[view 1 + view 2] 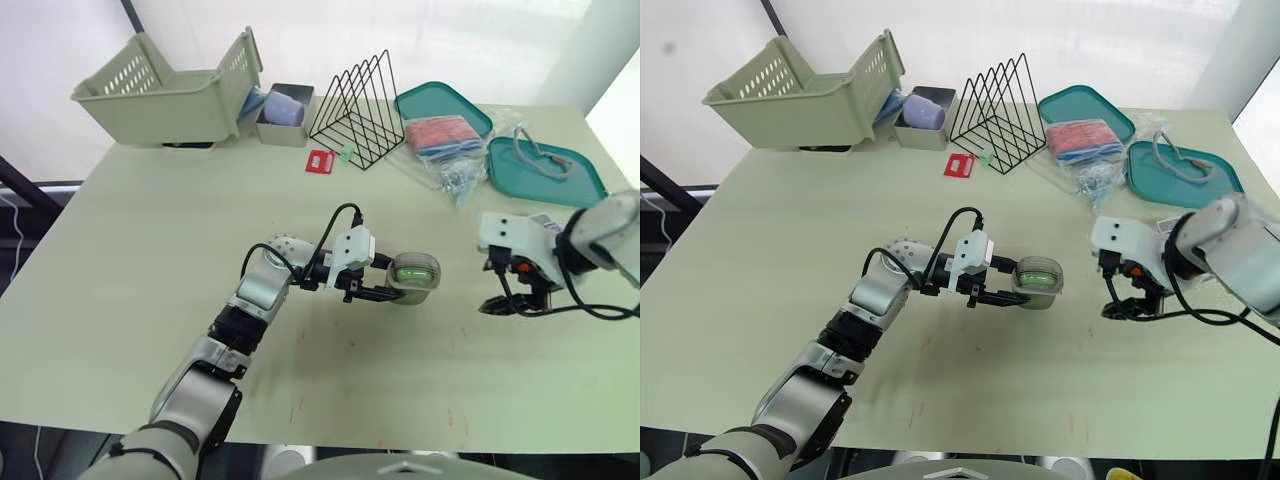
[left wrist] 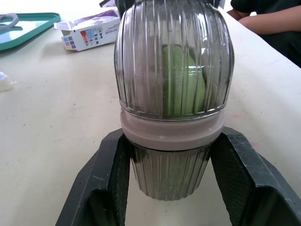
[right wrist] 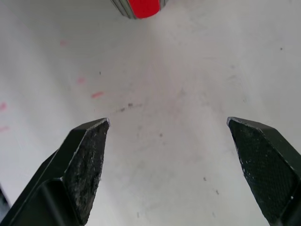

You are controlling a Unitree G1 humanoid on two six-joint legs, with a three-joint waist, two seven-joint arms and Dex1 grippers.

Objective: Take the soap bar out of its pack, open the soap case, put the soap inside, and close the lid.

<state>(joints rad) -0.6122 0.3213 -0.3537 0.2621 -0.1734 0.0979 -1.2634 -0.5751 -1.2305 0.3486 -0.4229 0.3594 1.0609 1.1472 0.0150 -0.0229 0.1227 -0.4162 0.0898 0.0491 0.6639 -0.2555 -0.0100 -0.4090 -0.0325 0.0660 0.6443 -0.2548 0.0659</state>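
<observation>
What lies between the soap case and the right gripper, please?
Bare table, seen in the left eye view, separates the soap case from the right gripper.

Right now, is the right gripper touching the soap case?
Apart. Left eye view shows bare table between the right gripper and the soap case.

The right gripper (image 3: 167, 123) points down at the table (image 3: 188, 61). Its two black fingers (image 3: 84, 165) are spread wide apart, with bare table surface showing between them. The pale surface carries small dark specks and faint pink-red marks (image 3: 96, 94). Beyond the fingertips, a red rounded object (image 3: 141, 5) with a grey ribbed rim is partly visible.
</observation>
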